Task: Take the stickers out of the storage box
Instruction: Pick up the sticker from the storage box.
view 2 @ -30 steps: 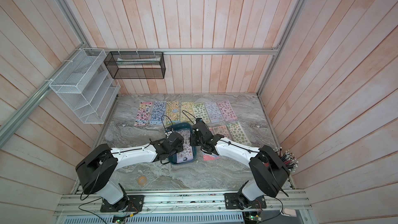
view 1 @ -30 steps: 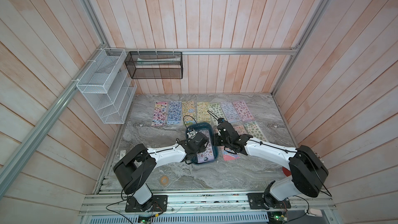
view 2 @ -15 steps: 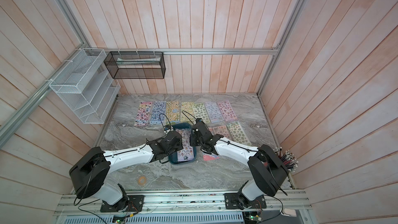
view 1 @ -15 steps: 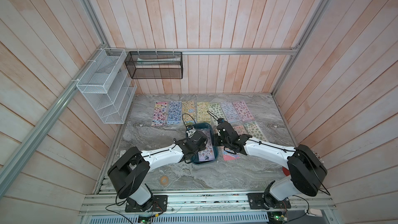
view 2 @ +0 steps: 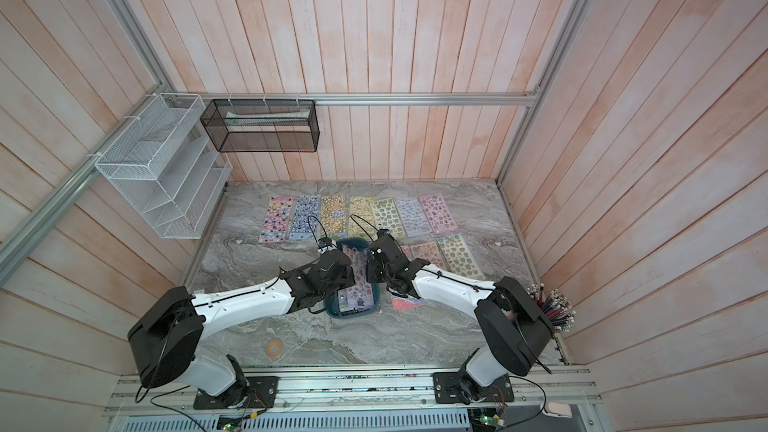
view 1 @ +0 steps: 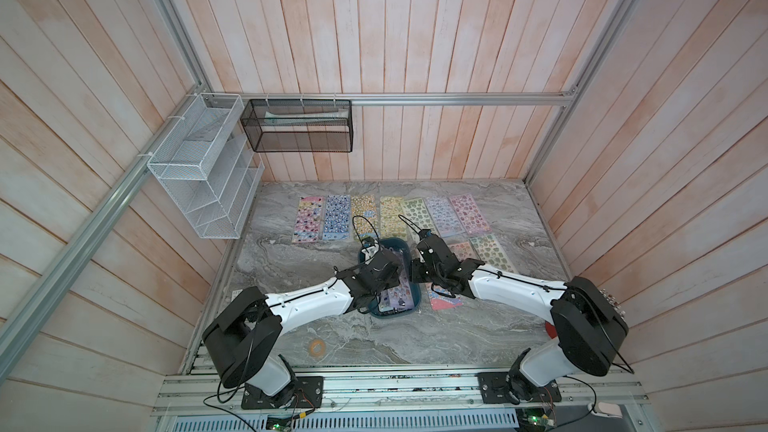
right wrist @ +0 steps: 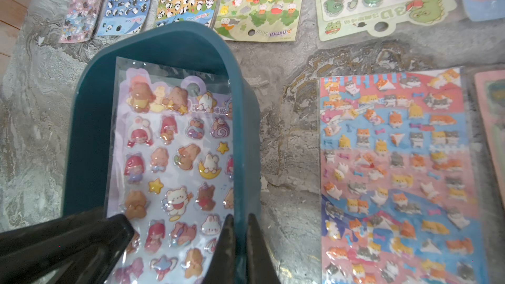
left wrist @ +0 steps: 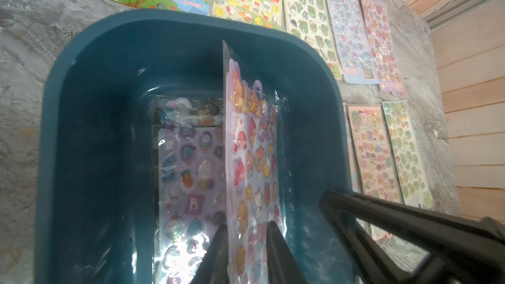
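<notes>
Near edge, between my bases: tape ring (view 1: 318,347), flat on the marbled table (view 1: 291,276), well apart from everything else.
Storage box (view 1: 390,314): between my two arms, its length running away from me.
Right gripper (right wrist: 240,218): clamped on the box's right wall, one finger inside and one outside. Only the right wrist view shows this.
Left gripper (left wrist: 246,226): down in the box with a finger on each side of the lilac sheet (left wrist: 251,146). I cannot tell whether it pinches.
Lilac sheet, posture: tilted up on its long edge.
Second sheet (left wrist: 185,173): flat on the box floor. The left wrist view shows it, and the right wrist view has the raised sheet in front.
Cat sheet (right wrist: 396,173): on the table just right of the box, partly under my right arm in both top views.
Middle pair (view 1: 492,253): beyond the cat sheet, side by side.
Far row (view 1: 440,216): seven stickers side by side near the back wall.
Walls, top views only: white rack (view 1: 208,172), black basket (view 1: 297,130).
</notes>
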